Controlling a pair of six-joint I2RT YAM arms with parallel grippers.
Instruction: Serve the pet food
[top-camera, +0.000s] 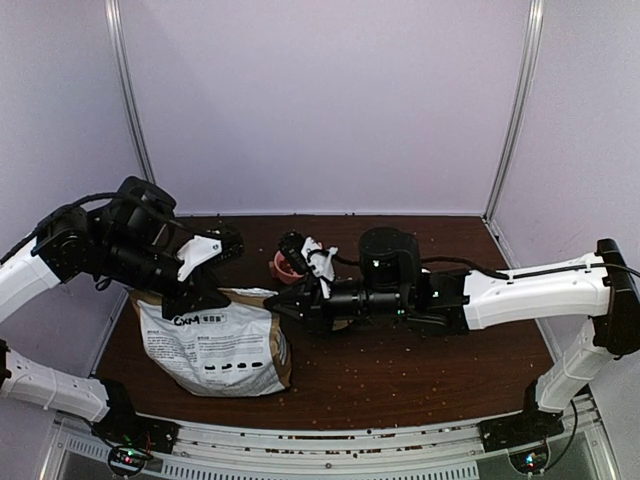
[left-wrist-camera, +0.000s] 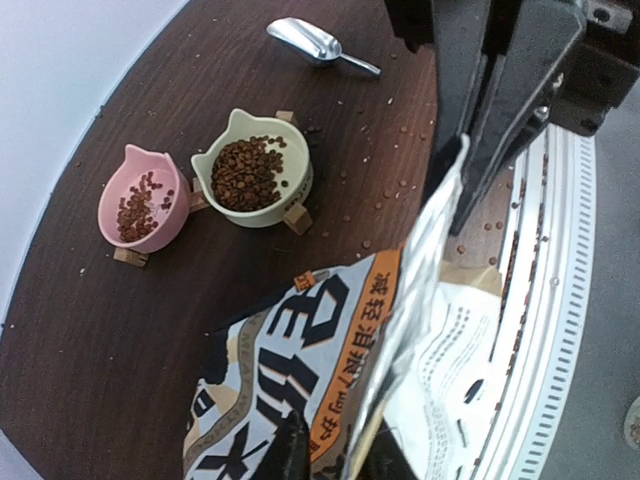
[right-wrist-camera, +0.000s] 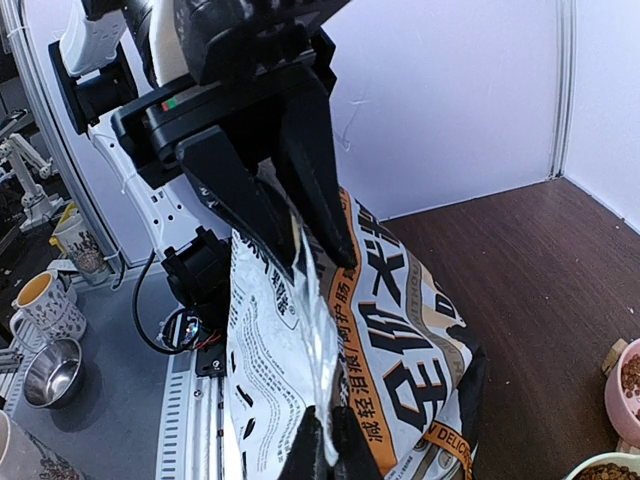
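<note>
Filling the cream bowl (left-wrist-camera: 300, 178), the pet food (left-wrist-camera: 247, 172) also lies thinly in the pink bowl (left-wrist-camera: 112, 200) just beside it; strays dot the tabletop (left-wrist-camera: 120, 350). A scoop (left-wrist-camera: 320, 45) lies beyond the 2 bowls. The right gripper (right-wrist-camera: 328, 440) is clenched on the bag's (left-wrist-camera: 300, 380) top edge. The left gripper (left-wrist-camera: 450, 205) straddles that edge, grasp unclear.
</note>
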